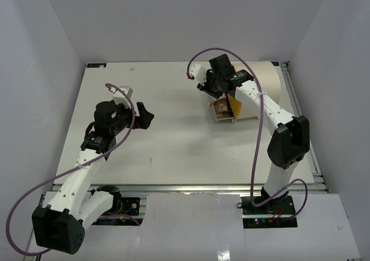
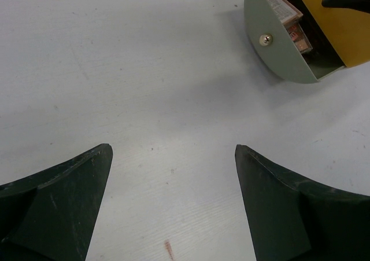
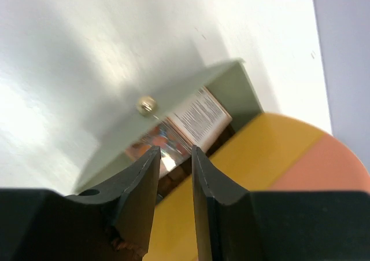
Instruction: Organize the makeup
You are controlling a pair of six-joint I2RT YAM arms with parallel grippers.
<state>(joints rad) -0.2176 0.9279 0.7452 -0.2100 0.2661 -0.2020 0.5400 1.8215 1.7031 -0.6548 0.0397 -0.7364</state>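
The makeup in view is a few flat palettes (image 3: 199,119) standing on edge in a small grey-green drawer (image 3: 115,139), which is pulled out of the cream cylinder (image 1: 263,90). They show again as palettes (image 2: 289,18) in the drawer (image 2: 277,47) at the left wrist view's top right. My right gripper (image 3: 175,150) hovers just over the drawer (image 1: 222,109). Its jaws stand a narrow gap apart with nothing between them. My left gripper (image 2: 172,147) is wide open and empty over bare table, well left of the drawer. In the top view this left gripper (image 1: 144,115) is left of centre.
The cylinder's yellow-orange front (image 3: 243,174) rises directly behind the drawer. A small screw knob (image 3: 145,105) sits on the drawer's front wall. White walls close in the table (image 1: 173,151) at the back and both sides. A faint red smear (image 2: 168,249) marks the table.
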